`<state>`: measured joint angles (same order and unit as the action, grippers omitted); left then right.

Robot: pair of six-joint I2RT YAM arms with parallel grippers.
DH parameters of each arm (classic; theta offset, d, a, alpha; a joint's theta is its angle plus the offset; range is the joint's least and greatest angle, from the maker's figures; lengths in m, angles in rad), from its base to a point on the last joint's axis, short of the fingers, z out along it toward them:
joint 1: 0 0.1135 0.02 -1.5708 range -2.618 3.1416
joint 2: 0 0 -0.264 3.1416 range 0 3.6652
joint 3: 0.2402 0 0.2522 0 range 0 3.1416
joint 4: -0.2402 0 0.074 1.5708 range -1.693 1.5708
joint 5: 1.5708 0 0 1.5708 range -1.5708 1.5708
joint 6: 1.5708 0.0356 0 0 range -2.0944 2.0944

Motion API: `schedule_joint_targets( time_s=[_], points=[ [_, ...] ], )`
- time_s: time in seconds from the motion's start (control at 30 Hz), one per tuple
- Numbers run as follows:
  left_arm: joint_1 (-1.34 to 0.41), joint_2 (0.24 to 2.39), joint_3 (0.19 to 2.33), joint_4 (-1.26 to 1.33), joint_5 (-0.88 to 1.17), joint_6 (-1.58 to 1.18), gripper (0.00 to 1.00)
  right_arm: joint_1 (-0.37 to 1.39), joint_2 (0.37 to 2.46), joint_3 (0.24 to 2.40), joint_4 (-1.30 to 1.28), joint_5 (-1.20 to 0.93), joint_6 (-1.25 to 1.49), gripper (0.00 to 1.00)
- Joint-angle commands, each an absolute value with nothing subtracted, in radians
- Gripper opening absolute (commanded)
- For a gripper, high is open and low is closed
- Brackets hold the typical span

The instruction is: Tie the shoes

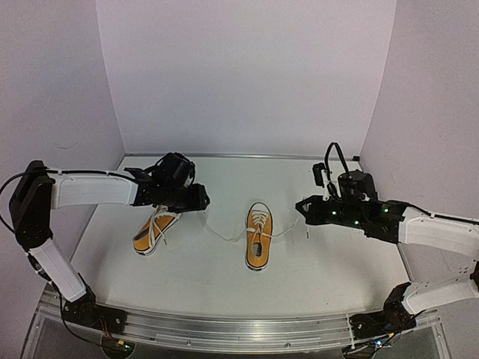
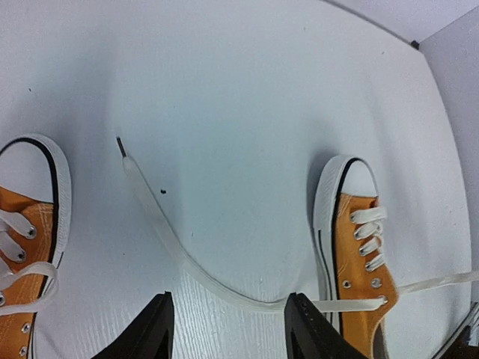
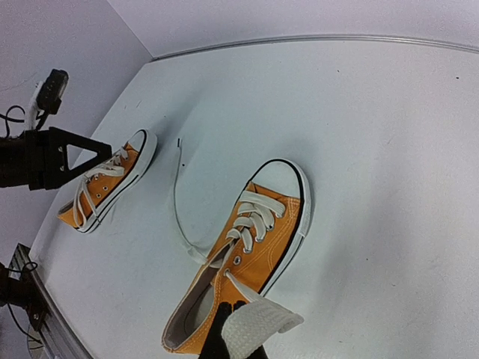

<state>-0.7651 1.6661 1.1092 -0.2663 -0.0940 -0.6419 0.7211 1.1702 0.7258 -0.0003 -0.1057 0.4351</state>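
Two orange-yellow shoes stand on the white table, toes pointing away. One shoe (image 1: 259,235) (image 3: 262,239) (image 2: 359,284) is mid-table, the other (image 1: 156,230) (image 3: 105,187) (image 2: 30,239) to its left. My left gripper (image 1: 200,200) (image 2: 230,299) hovers open between them, low over the table. The middle shoe's left lace (image 2: 172,247) (image 3: 178,202) lies loose on the table and runs under the gap between the jaws. My right gripper (image 1: 301,207) (image 3: 236,329) is shut on that shoe's right lace (image 3: 258,321), drawn out to the right of the shoe.
White walls (image 1: 247,75) close in the table at the back and both sides. A metal rail (image 1: 224,329) runs along the near edge by the arm bases. The left shoe's laces (image 1: 153,224) lie loose over it.
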Motion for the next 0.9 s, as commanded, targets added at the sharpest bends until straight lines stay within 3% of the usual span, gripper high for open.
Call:
schedule_joint_targets(
  time_s=[0.0, 0.7, 0.87],
  points=[
    [-0.773, 1.752, 1.19, -0.329, -0.129, -0.563, 0.44, 0.693, 1.174, 0.768, -0.052, -0.141, 0.412, 0.0],
    [-0.677, 2.083, 1.393, -0.392, -0.198, -0.551, 0.45, 0.6, 1.2, 0.801, -0.103, -0.204, 0.336, 0.0],
    [-0.666, 2.132, 1.422, -0.366, -0.18, -0.526, 0.3, 0.565, 1.212, 0.832, -0.114, -0.227, 0.316, 0.0]
  ],
)
